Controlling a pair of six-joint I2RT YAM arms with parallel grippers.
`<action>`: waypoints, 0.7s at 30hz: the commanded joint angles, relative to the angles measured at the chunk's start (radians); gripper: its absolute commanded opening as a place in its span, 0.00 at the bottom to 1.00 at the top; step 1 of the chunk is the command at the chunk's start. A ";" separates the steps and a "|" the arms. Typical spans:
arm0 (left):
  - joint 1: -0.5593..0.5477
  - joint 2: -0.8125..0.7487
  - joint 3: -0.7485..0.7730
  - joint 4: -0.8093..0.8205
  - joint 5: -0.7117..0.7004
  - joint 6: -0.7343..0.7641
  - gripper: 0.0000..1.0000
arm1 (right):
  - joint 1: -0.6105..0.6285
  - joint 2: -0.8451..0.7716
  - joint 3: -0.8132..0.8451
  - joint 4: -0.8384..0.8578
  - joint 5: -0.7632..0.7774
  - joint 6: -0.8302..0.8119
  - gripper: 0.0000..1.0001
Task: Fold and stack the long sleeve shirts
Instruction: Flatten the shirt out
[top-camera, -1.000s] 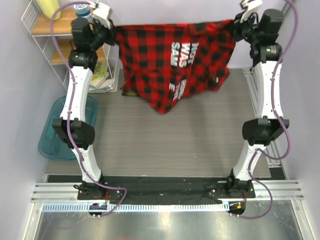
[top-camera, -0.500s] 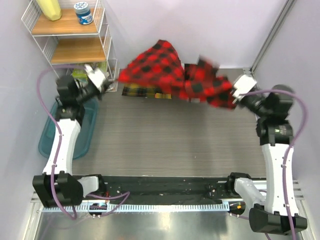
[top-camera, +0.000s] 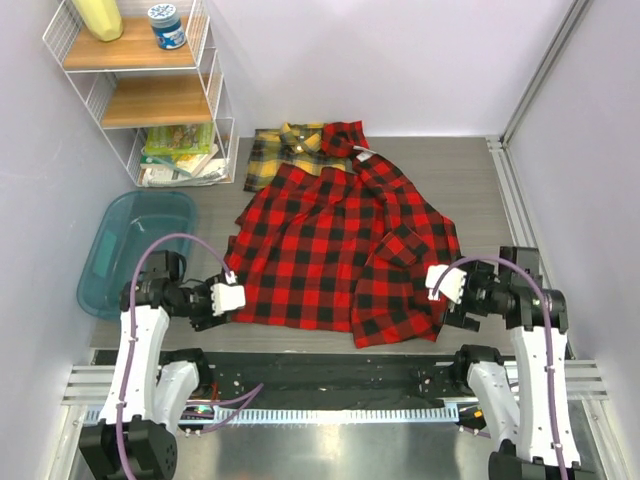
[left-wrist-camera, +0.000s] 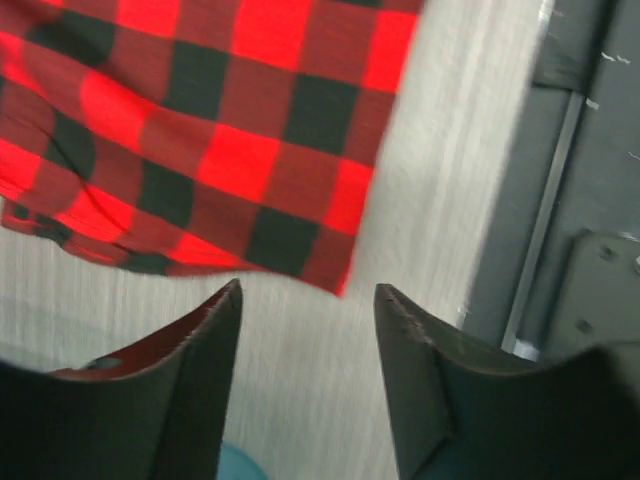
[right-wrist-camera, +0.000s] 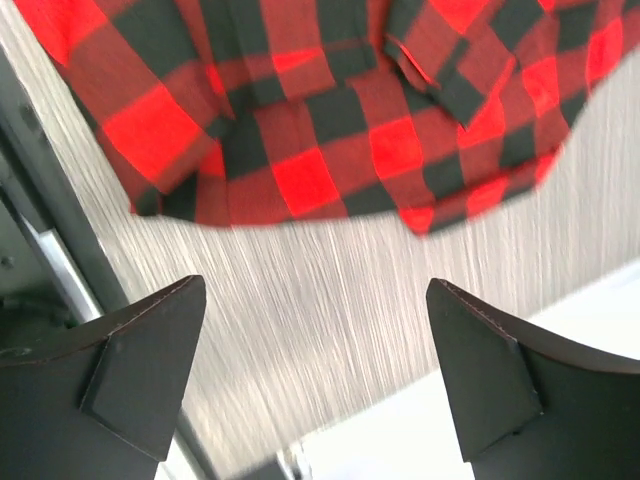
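Observation:
The red-and-black plaid shirt (top-camera: 330, 250) lies spread flat on the grey table, lettering not showing, collar toward the back. Its collar end overlaps the yellow-and-black plaid shirt (top-camera: 283, 148), which lies folded at the back. My left gripper (top-camera: 230, 296) sits low just off the red shirt's near left hem corner (left-wrist-camera: 230, 130), open with only bare table between the fingers (left-wrist-camera: 212, 340). My right gripper (top-camera: 436, 284) is beside the near right hem (right-wrist-camera: 330, 130), open wide and empty, fingers (right-wrist-camera: 150, 345) apart from the cloth.
A wire shelf (top-camera: 140, 90) with a yellow bottle, a jar and books stands at the back left. A teal bin (top-camera: 130, 250) sits on the table's left side. A black strip (top-camera: 330, 365) runs along the near edge by the arm bases.
A second ago both grippers held the red shirt stretched up high. They swung it down and forward; now it lies flat, both grippers have let go and stand open at its near corners.

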 joint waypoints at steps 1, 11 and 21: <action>0.007 0.032 0.117 -0.156 -0.037 0.075 0.60 | -0.002 0.181 0.183 -0.013 0.094 0.096 0.97; -0.353 0.550 0.363 0.361 -0.365 -0.761 0.42 | 0.048 0.797 0.478 0.249 0.063 0.869 0.53; -0.435 0.968 0.446 0.441 -0.653 -0.879 0.30 | 0.079 1.067 0.354 0.517 0.361 0.994 0.33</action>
